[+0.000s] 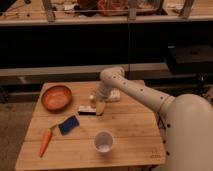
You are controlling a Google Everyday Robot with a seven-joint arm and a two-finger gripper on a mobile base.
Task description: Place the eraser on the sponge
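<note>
Gripper (pixel 98 106) just beside the eraser (pixel 86 110); whether it grasps, I cannot tell; sponge (pixel 68 124) lies apart

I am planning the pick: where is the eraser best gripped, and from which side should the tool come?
Probably from straight above, closing across the short width near the middle. The eraser lies flat on the table, its long side running left to right in the view, so it looks too low for a side approach. The tool is just at its right-hand end.
</note>
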